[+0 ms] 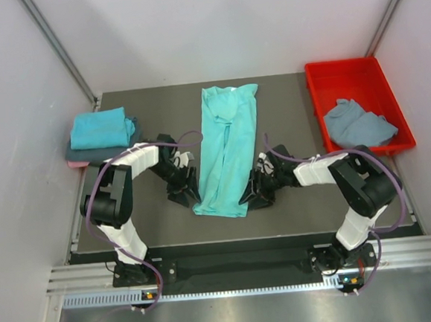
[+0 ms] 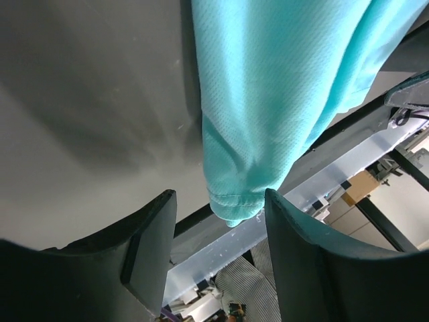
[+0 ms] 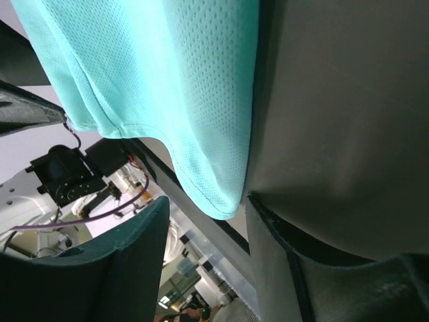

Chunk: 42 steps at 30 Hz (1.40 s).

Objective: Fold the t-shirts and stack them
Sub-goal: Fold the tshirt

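Observation:
A turquoise t-shirt [image 1: 227, 151], folded lengthwise into a long strip, lies in the middle of the dark mat. My left gripper [image 1: 186, 195] is open at the strip's near left corner; in the left wrist view the corner [image 2: 236, 204] sits between my fingers [image 2: 151, 248]. My right gripper [image 1: 252, 195] is open at the near right corner [image 3: 214, 194], which lies between its jaws. A stack of folded shirts, teal [image 1: 102, 128] over slate and pink, sits at the left. A crumpled slate grey-blue shirt [image 1: 359, 123] lies in the red tray [image 1: 330, 74].
White walls enclose the mat on three sides. The mat's near edge [image 1: 237, 241] and a metal rail lie just below both grippers. The red tray stands at the back right corner.

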Available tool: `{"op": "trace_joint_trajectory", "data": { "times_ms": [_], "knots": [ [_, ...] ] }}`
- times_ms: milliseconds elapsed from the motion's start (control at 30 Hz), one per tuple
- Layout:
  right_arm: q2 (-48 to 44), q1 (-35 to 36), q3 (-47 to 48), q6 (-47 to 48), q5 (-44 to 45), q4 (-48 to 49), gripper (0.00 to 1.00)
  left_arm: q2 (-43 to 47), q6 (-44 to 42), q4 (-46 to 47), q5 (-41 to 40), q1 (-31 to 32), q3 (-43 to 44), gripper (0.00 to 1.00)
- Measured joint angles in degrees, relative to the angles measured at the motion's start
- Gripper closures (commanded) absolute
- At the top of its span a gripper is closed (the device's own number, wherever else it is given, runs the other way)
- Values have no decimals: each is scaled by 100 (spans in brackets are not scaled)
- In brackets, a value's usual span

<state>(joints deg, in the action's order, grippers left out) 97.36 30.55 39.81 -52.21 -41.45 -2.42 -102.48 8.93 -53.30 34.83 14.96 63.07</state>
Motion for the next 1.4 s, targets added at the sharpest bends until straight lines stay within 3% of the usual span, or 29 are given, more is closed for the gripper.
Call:
{"op": "trace_joint_trajectory", "data": {
  "times_ms": [233, 433, 567, 767, 1100, 1400],
  "knots": [
    [245, 339, 22, -299, -48, 463, 57, 0, 17, 7, -57, 0, -85, 42],
    [363, 542, 50, -413, 96, 671, 76, 74, 17, 20, -149, 0, -98, 42],
    [374, 597, 46, -385, 295, 667, 100, 151, 17, 17, -190, 0, -107, 42],
    [273, 483, 33, -203, 420, 444, 100, 291, 15, 24, -293, 0, -140, 41],
    [-540, -302, -203, 551, 791, -575, 100, 297, 240, 87, -131, 2, -238, 39],
    [-678, -332, -376, 675, 822, -702, 100, -334, 505, 286, 61, 343, -232, 41]
  ]
}}
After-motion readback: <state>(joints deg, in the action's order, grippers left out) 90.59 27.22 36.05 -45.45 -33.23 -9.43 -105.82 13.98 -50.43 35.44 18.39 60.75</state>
